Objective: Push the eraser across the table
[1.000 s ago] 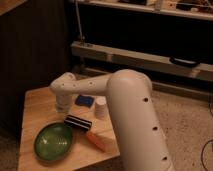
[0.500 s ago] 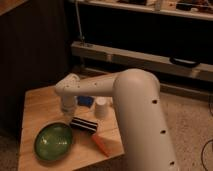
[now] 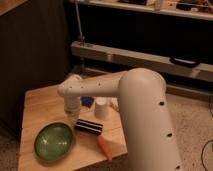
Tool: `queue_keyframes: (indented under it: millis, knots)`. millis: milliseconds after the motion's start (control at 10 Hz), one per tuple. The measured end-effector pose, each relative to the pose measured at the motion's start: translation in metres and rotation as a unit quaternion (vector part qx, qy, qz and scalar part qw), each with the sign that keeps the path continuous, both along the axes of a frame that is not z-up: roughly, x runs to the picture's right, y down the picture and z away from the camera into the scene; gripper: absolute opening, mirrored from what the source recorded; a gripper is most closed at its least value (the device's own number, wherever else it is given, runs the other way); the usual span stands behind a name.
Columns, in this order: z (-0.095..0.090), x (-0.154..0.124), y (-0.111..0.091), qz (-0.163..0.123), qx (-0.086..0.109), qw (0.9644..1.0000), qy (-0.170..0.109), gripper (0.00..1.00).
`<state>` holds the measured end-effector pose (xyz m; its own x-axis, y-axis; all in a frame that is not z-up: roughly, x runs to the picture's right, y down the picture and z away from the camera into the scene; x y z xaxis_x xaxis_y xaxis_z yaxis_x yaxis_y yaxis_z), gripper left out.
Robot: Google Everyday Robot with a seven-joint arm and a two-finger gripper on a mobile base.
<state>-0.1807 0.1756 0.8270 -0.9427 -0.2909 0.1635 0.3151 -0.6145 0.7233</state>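
The gripper (image 3: 73, 110), its grip impossible to tell, hangs over the table (image 3: 40, 105) beside the eraser (image 3: 90, 126) and green bowl (image 3: 53, 141).

Dim warm light, pincer (image 3: 73, 112) low over table (image 3: 41, 104)

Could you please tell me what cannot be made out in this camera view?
All in the camera view:
Gripper, low beside the small black striped eraser: contact with it is unclear, masked by the white wrist.
Flat blue pad: partly hidden behind the arm.
Light-brown wooden table: right side hidden by the arm.
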Motion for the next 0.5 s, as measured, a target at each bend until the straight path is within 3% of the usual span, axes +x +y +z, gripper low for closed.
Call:
queue_keyframes:
  millis: [500]
  knots:
    - [-0.003, 0.015, 0.000, -0.004, 0.000, 0.9999, 0.013, 0.02]
